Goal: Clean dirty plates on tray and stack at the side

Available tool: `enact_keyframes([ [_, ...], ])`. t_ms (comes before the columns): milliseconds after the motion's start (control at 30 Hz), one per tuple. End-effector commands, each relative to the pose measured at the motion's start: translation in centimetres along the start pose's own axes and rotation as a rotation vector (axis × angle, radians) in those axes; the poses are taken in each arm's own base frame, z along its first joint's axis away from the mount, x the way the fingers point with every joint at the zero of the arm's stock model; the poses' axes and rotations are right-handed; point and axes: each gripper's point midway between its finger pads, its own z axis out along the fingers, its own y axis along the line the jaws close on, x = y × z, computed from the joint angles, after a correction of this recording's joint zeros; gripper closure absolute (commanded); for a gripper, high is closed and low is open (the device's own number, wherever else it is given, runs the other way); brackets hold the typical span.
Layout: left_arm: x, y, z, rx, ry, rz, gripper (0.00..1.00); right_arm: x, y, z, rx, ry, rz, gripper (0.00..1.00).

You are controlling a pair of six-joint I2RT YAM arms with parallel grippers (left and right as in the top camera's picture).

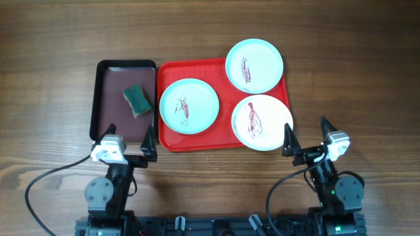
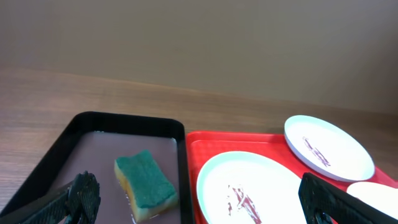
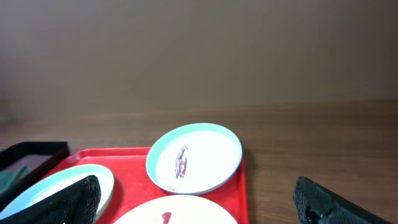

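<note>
Left pincer (image 1: 130, 136) and right pincer (image 1: 306, 131) are hanging released by the front edge; I'm reckoning left should be taking the sponge (image 1: 137, 99) squarely across its narrow sides.

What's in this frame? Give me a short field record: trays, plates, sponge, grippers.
red tray: mid-table, carries all three plates
near mint plate: left part of red tray, sauce smear
far mint plate: far right corner, smeared, overhangs the far rim
white plate: near right corner, smeared
dark tray: against red tray's left side
sponge: green, lying in dark tray
left gripper: open, empty, at dark tray's near edge
right gripper: open, empty, beside white plate
stack: none yet
</note>
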Motion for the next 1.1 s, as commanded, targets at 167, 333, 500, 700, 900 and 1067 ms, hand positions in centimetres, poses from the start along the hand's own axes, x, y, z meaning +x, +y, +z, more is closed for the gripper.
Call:
enact_keyframes([
  [167,-3.9,-1.8,-0.8,0.064,-0.055,0.013,0.0,-4.7,1.6,-0.5,-0.056,-0.084,-0.115,0.0],
  [333,-6.5,-2.7,-1.4,0.072,-0.002,0.007,0.0,-7.4,2.7,-0.4,-0.094,-0.078,-0.141,0.0],
  [500,-9.4,-4.2,-2.3,0.101,0.122,-0.029,0.0,-10.5,4.7,0.6,-0.191,-0.031,-0.165,0.0],
  [700,-13.3,-5.0,-1.9,0.076,0.247,-0.054,0.0,-13.3,6.2,2.4,-0.269,0.078,-0.156,0.0],
  [900,-14.6,-5.0,0.0,0.02,0.508,-0.097,0.0,-14.6,6.6,4.1,-0.287,0.232,-0.107,0.0],
  [1067,-13.4,-4.5,2.5,-0.043,0.797,-0.143,0.0,-14.8,8.4,5.7,-0.404,0.385,-0.031,0.0],
])
